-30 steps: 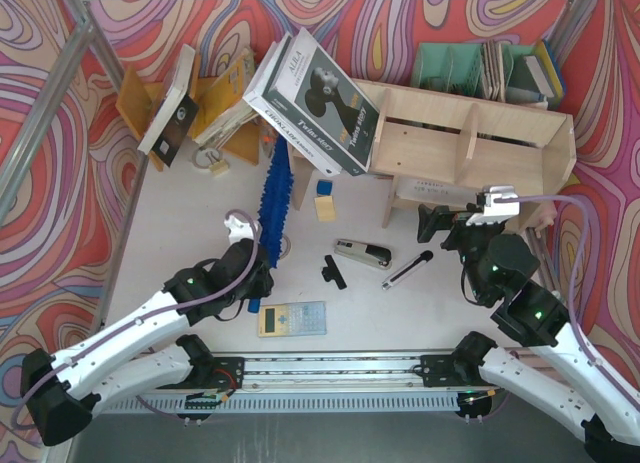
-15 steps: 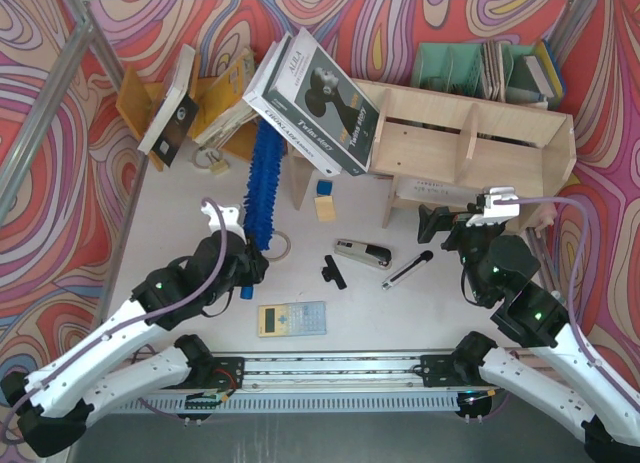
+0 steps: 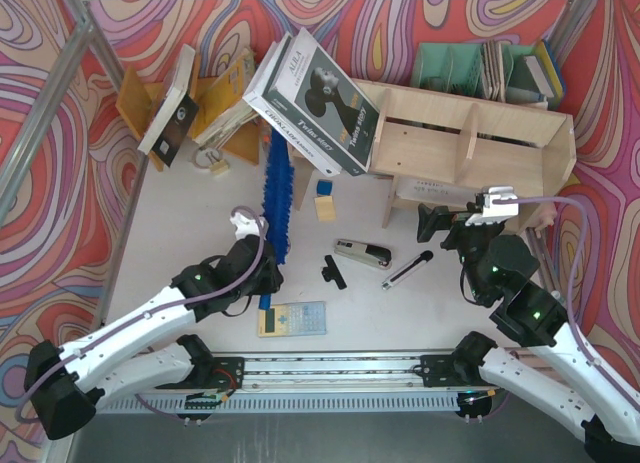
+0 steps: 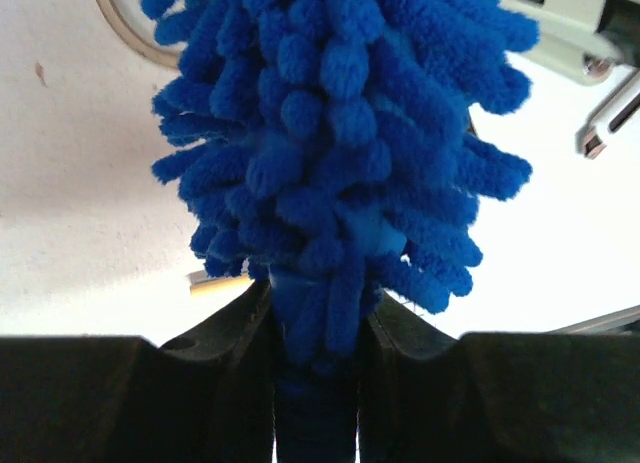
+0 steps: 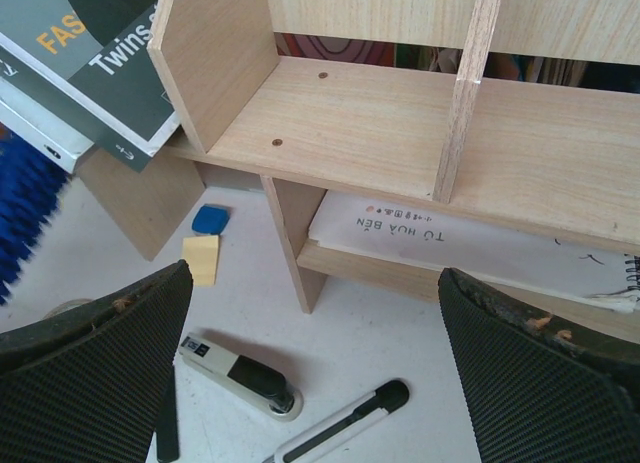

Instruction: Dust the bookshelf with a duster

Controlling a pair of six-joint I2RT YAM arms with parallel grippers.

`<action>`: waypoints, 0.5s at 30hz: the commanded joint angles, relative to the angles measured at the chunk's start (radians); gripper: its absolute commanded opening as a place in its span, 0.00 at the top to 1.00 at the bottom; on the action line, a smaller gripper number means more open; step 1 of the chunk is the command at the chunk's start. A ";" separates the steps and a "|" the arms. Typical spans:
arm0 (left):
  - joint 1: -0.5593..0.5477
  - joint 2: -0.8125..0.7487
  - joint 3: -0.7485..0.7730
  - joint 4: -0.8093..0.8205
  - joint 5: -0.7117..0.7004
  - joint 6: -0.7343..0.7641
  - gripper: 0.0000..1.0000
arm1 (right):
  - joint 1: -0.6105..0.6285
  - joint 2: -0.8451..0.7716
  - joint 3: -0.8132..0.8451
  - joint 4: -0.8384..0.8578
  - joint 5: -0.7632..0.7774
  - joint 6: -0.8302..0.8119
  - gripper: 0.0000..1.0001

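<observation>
The bright blue fluffy duster (image 3: 277, 198) is held lengthwise above the table, its tip under the tilted books at the left end of the bookshelf (image 3: 470, 133). My left gripper (image 3: 262, 278) is shut on the duster's handle end. In the left wrist view the black jaws clamp the blue neck of the duster (image 4: 330, 133), with the left gripper (image 4: 318, 323) right below the fluff. My right gripper (image 3: 445, 228) hangs open in front of the bookshelf's legs. The right wrist view shows the right gripper (image 5: 315, 283) spread wide before the pale plywood bookshelf (image 5: 350, 113), holding nothing.
Large books (image 3: 315, 98) lean on the shelf's left end. On the table lie a stapler (image 3: 362, 253), a utility knife (image 3: 405, 270), a black clip (image 3: 335, 271), a calculator (image 3: 292, 319) and a yellow block (image 3: 325, 206). An orange book rack (image 3: 215, 108) and a green organiser (image 3: 450, 68) stand behind.
Half a second ago the duster was further left with my left arm drawn back to the left. It has swung back to the right as the arm moved right. The right arm has not moved.
</observation>
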 commanded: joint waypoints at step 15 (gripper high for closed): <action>0.000 -0.043 -0.075 -0.034 0.001 -0.038 1.00 | 0.001 0.010 -0.003 0.050 0.017 -0.025 0.01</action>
